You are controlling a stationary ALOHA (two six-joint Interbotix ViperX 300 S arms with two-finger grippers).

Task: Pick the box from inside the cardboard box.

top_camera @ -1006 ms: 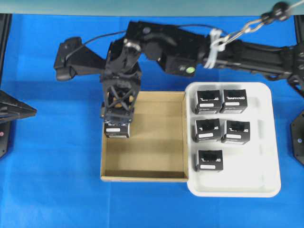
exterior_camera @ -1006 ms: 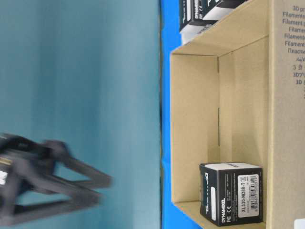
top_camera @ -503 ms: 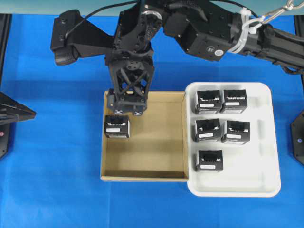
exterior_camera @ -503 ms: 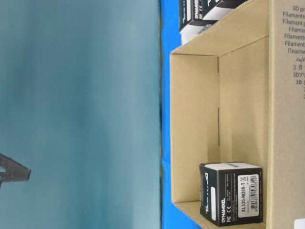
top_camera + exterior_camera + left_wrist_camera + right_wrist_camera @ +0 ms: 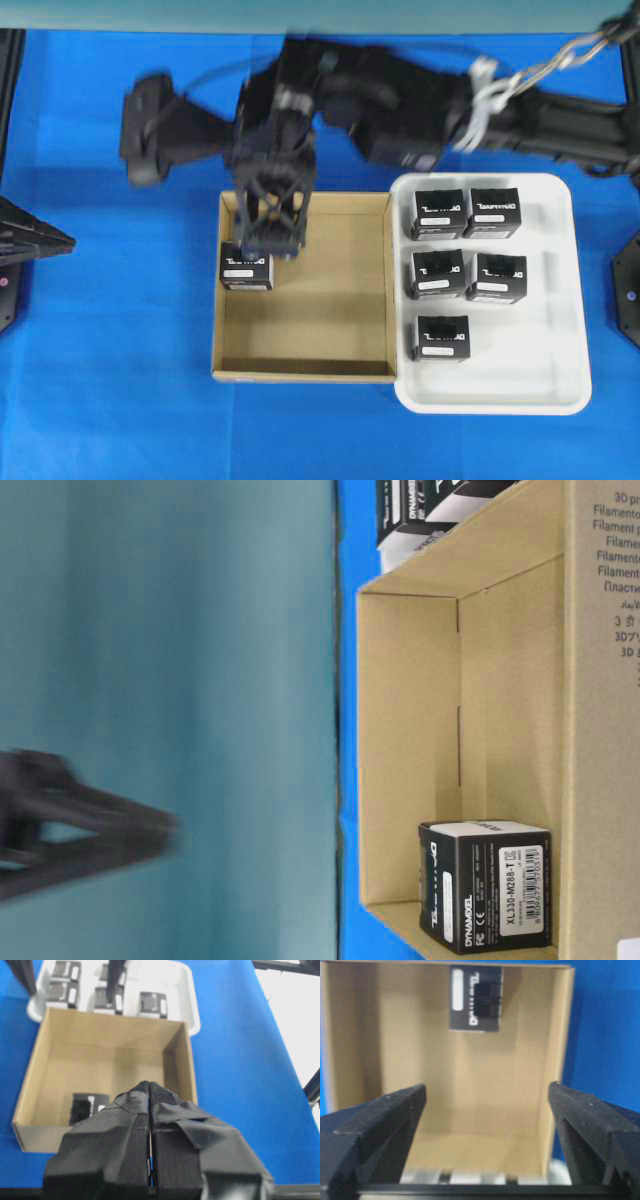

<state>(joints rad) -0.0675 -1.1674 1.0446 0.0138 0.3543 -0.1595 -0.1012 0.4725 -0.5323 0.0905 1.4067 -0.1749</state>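
The box (image 5: 247, 268), small and black with a white label, sits against the left wall inside the brown cardboard box (image 5: 300, 374). My right gripper (image 5: 270, 240) hangs over the cardboard box just behind the black box, blurred by motion. In the right wrist view its fingers (image 5: 385, 1120) stand wide open around bare cardboard floor, and the box (image 5: 475, 997) lies well ahead of them, untouched. My left gripper (image 5: 150, 1086) is shut on nothing, off the left side of the cardboard box (image 5: 30, 1137). The table-level view shows the box (image 5: 485, 880) resting against a wall.
A white plastic tray (image 5: 560, 390) touches the cardboard box's right side and holds several identical black boxes (image 5: 440, 212). Blue cloth covers the table (image 5: 120, 400). The right arm's dark links (image 5: 400, 100) stretch across the back. A blurred dark shape (image 5: 80, 830) crosses the table-level view.
The right gripper rose from right over the black box, then came back down a little behind it, staying open. The box has not moved. The left arm is still.
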